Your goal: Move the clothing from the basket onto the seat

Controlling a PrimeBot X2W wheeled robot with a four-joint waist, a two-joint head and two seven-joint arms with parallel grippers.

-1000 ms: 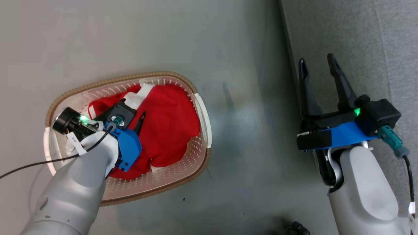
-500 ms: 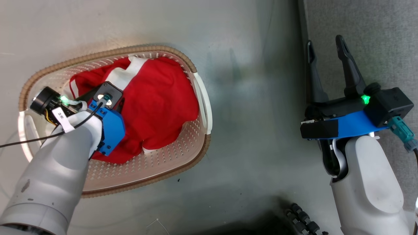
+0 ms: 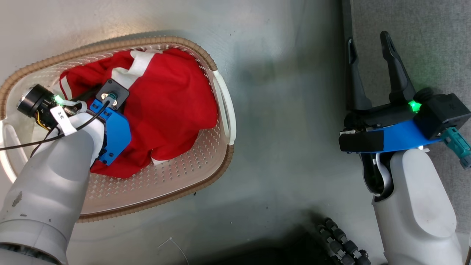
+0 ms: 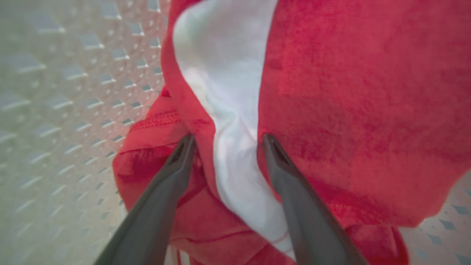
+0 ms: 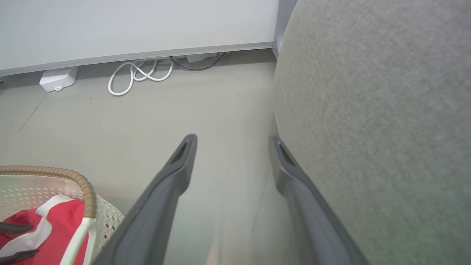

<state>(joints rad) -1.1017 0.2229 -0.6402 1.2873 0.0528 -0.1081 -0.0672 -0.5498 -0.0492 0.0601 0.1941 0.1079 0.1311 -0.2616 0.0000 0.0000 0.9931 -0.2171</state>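
Basket [image 3: 208, 158] lengthwise left-right, clothing [image 3: 176, 106] inside

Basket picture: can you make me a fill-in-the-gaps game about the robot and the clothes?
The clothes in the basket are mostly ____. The left jaws stand open around a ____ stripe. The basket sits on the ____. The right jaws, near the grey seat, hold ____.
Missing words: red; white; floor; nothing.
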